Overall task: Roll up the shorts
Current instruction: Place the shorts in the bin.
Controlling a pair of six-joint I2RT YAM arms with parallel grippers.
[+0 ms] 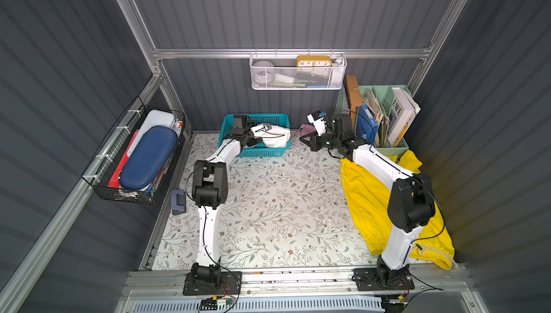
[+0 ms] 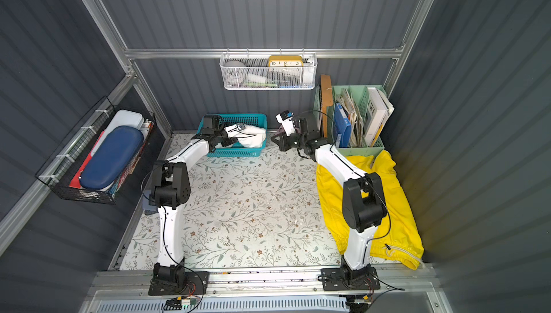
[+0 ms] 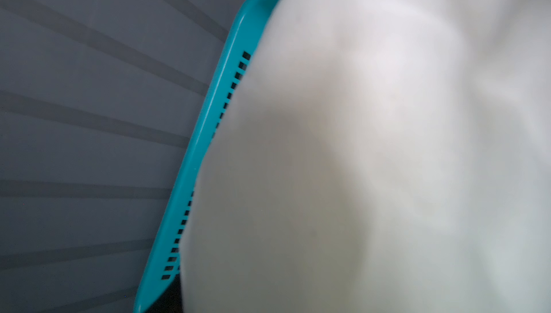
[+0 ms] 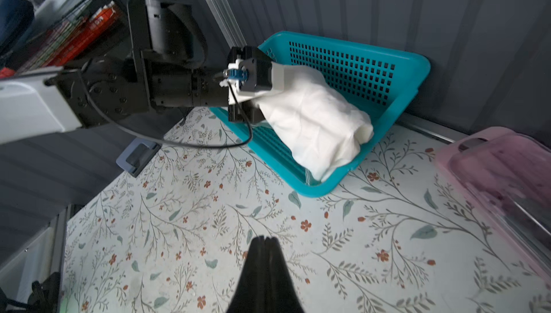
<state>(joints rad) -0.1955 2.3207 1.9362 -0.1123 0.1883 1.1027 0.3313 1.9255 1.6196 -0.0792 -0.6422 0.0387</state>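
The white shorts (image 1: 277,139) (image 2: 252,139) lie as a bundled roll inside the teal basket (image 1: 256,116) (image 2: 238,116) at the back of the table. My left gripper (image 4: 262,102) reaches into the basket and presses against the roll. The cloth hides its fingers. White cloth (image 3: 357,147) fills the left wrist view beside the basket's rim (image 3: 208,117). The yellow shorts (image 1: 366,201) (image 2: 331,201) lie spread flat on the table's right side, under my right arm. My right gripper (image 4: 264,238) (image 1: 307,142) hovers shut and empty over the table, right of the basket.
A pink translucent container (image 4: 501,171) stands at the back wall beside the right gripper. A green file organiser (image 1: 384,117) fills the back right corner. A white mesh basket (image 1: 298,72) hangs on the back wall and a black wire basket (image 1: 134,159) on the left wall. A small blue-grey device (image 1: 178,201) lies at the table's left edge.
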